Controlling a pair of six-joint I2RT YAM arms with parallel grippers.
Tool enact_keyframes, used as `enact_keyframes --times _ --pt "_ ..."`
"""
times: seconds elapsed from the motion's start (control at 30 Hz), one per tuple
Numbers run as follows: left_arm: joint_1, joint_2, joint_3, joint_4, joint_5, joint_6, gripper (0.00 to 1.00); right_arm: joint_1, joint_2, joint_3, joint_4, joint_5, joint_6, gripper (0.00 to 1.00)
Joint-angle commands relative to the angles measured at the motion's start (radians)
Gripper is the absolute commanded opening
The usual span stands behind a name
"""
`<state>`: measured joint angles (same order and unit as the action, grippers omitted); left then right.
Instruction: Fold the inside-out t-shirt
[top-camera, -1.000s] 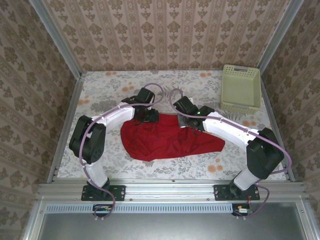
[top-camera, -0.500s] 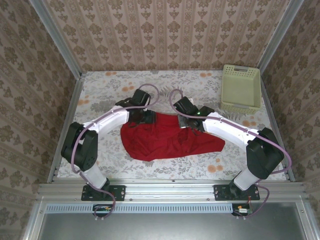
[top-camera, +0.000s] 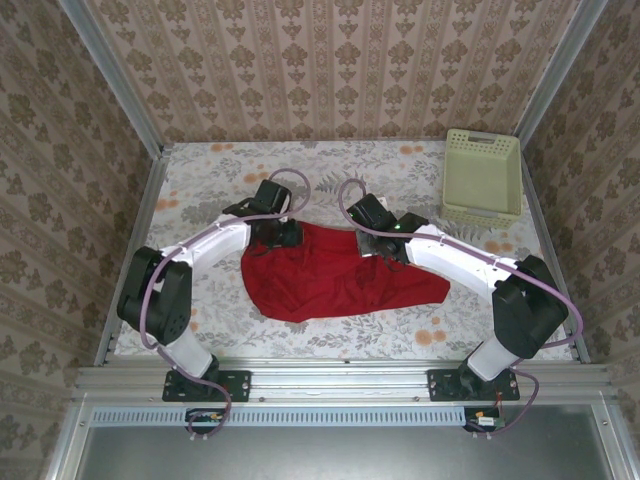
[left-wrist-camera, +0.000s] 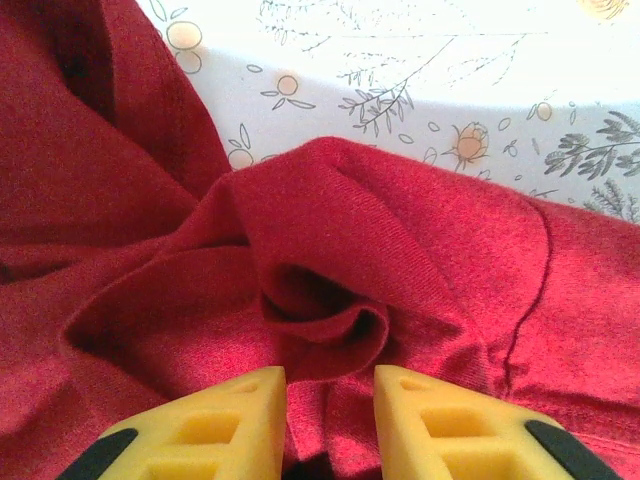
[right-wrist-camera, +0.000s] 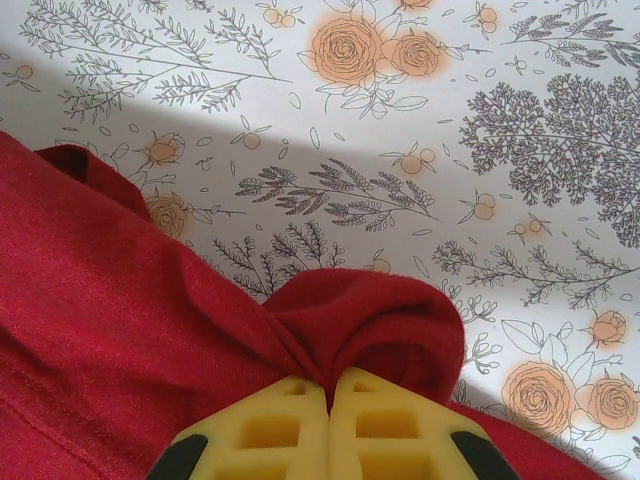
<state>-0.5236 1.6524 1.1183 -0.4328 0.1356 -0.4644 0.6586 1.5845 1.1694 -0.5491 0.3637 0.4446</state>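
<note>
Count: one inside-out t-shirt (top-camera: 340, 280), one basket (top-camera: 482, 137), two arms, each with one gripper.

Shirt: plain bright red, lying rumpled on the table (top-camera: 220, 170) at centre, slightly toward 6 o'clock in the top view. Its widest reach runs from 9 to 3 o'clock, with a tapering lobe at 3 to 4 o'clock. A stitched seam line shows on the cloth in the left wrist view.

Basket: pale yellow-green with slotted walls, standing in the table's 1 to 2 o'clock corner, well apart from the shirt.

Table covering: white, printed with orange roses and grey sprigs.

Left gripper (left-wrist-camera: 330, 385): at the shirt's 11 o'clock edge. Its yellow fingers (left-wrist-camera: 250, 400) stand apart with a narrow gap, and a raised fold of red cloth sits in that gap. Cannot tell whether the fingers press on the fold.

Right gripper (right-wrist-camera: 330, 378): at the shirt's 12 to 1 o'clock edge. Its fingers are drawn together, pinching a bunched hump of the shirt's edge that bulges up just past the tips, with bare table covering beyond it.
</note>
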Motion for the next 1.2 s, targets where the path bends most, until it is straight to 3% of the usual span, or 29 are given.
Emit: enact_keyframes --times 0.0,0.33,0.63,0.7,0.97,1.17 --pt "-0.003 0.020 -0.028 0.000 0.008 0.037 0.30 -0.006 -0.023 -0.010 -0.015 0.032 0.006 0.00" --pt "-0.021 0.104 0.017 0.001 0.003 0.058 0.33 -0.007 -0.030 -0.014 -0.019 0.033 0.007 0.00" --pt "-0.027 0.084 0.048 -0.008 -0.025 0.047 0.08 -0.008 -0.035 -0.022 -0.026 0.051 0.007 0.00" --pt "-0.030 0.037 0.042 -0.029 -0.044 0.043 0.00 -0.013 -0.038 -0.021 -0.040 0.072 0.009 0.00" --pt "-0.026 -0.320 -0.029 -0.119 -0.079 0.046 0.00 -0.081 -0.094 -0.035 -0.064 0.081 0.008 0.00" --pt "0.049 -0.513 -0.091 -0.156 0.028 0.033 0.00 -0.109 -0.101 -0.011 -0.091 0.076 0.008 0.00"
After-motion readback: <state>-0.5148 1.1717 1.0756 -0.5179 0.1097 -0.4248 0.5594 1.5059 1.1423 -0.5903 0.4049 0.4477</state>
